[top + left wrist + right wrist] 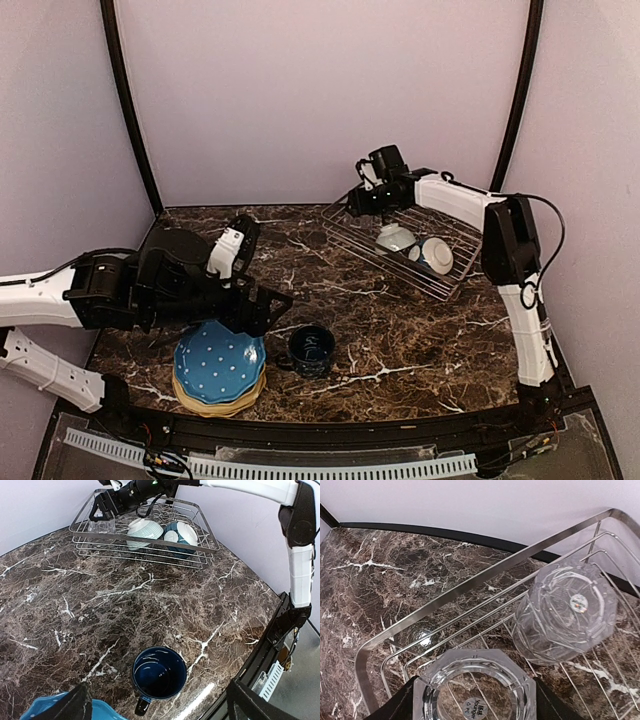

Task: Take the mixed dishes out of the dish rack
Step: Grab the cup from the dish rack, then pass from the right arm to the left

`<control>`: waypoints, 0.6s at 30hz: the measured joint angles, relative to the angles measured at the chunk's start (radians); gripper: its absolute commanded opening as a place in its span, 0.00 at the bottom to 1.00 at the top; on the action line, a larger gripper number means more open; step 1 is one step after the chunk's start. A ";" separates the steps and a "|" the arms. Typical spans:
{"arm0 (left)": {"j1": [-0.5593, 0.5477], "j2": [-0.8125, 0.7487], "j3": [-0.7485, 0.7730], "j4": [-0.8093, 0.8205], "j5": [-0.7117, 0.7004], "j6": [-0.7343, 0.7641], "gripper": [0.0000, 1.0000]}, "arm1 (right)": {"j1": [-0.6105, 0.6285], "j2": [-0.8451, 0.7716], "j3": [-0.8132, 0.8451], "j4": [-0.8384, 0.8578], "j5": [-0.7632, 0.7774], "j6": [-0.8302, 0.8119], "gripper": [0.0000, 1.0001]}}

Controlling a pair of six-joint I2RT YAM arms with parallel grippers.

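Observation:
The dish rack (445, 283) stands at the back right and holds a white bowl and a blue bowl with a white inside, both lying on their sides. My right gripper (360, 200) is in its far left corner, shut on an upturned clear glass tumbler (475, 680) that stands on the rack wires. A second tumbler (565, 612) stands next to it. My left gripper (262, 305) is open and empty, hovering above the navy mug (160, 674) and the blue dotted plate (218, 362). That plate tops a stack with a yellow plate (215, 405) under it.
The mug (312, 350) stands upright on the marble table just right of the plate stack, near the front edge. The rack (150, 555) lies across the table from my left gripper. Walls close in the back and sides.

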 measured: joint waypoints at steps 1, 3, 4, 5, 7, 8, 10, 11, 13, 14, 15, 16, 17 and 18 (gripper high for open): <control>0.000 0.008 0.000 0.001 0.000 0.000 0.94 | 0.000 -0.030 -0.026 -0.001 0.006 -0.004 0.41; 0.003 0.025 0.000 0.010 0.001 -0.001 0.95 | 0.000 -0.104 -0.087 0.006 0.011 -0.011 0.40; 0.008 0.032 0.000 0.015 0.003 -0.003 0.95 | 0.000 -0.157 -0.132 0.016 0.011 -0.011 0.39; 0.014 0.039 0.000 0.023 0.011 -0.006 0.95 | -0.002 -0.215 -0.179 0.029 0.008 -0.011 0.38; 0.037 0.051 0.000 0.045 0.042 -0.015 0.95 | -0.010 -0.349 -0.286 0.077 -0.013 -0.005 0.37; 0.056 0.056 0.000 0.062 0.066 -0.022 0.95 | -0.016 -0.418 -0.343 0.117 -0.034 0.005 0.36; 0.109 0.063 -0.005 0.129 0.136 -0.044 0.96 | -0.032 -0.539 -0.444 0.190 -0.078 0.028 0.36; 0.116 0.063 -0.006 0.140 0.146 -0.049 0.97 | -0.045 -0.602 -0.502 0.233 -0.107 0.044 0.36; 0.159 0.066 -0.021 0.212 0.212 -0.074 0.98 | -0.073 -0.738 -0.652 0.344 -0.202 0.092 0.36; 0.184 0.069 -0.033 0.267 0.266 -0.095 0.98 | -0.086 -0.753 -0.670 0.352 -0.217 0.101 0.36; 0.203 0.076 -0.042 0.312 0.303 -0.113 0.98 | -0.099 -0.789 -0.727 0.406 -0.262 0.127 0.36; 0.222 0.085 -0.052 0.369 0.354 -0.134 0.98 | -0.110 -0.822 -0.789 0.458 -0.309 0.157 0.35; 0.237 0.098 -0.060 0.418 0.392 -0.156 0.98 | -0.114 -0.846 -0.841 0.491 -0.348 0.178 0.35; 0.257 0.120 -0.072 0.500 0.451 -0.190 0.98 | -0.116 -0.872 -0.908 0.541 -0.400 0.213 0.35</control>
